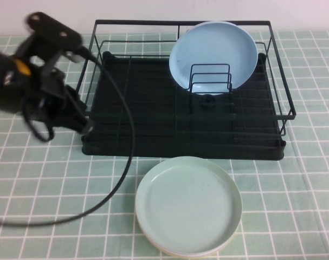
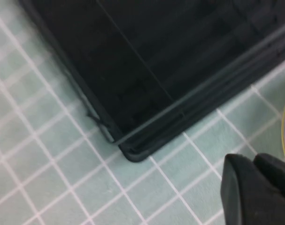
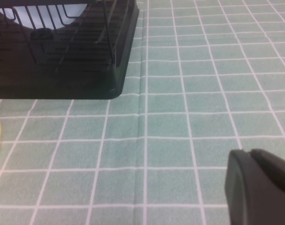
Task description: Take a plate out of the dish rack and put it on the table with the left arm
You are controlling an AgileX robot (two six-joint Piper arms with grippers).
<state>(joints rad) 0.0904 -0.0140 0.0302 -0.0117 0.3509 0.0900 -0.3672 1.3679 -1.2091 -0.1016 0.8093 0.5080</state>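
Beside the dish rack (image 1: 183,89), the empty left tool (image 1: 83,125), fingers together, is hovering; the plate (image 1: 188,205) is lying on the tabletop (image 1: 294,216), the right tool (image 3: 262,187), also closed, idling, so only parking is remaining.

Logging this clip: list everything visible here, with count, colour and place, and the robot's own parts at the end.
Round pale mint-green plate: one, flat on the table in front of the rack; a cream or yellow edge shows beneath its rim, possibly another plate.
Round light blue plate: one, standing upright in the wire holder at the rack's back right.
Rectangular black wire dish rack: one, black tray base, mid-table.
Pale green tiled table: one, white grid lines, under everything.
Black cable: one, trailing from the left arm across the table.
Left gripper: black, off the rack's front left corner, holding nothing.
Right gripper: black, over bare table right of the rack.
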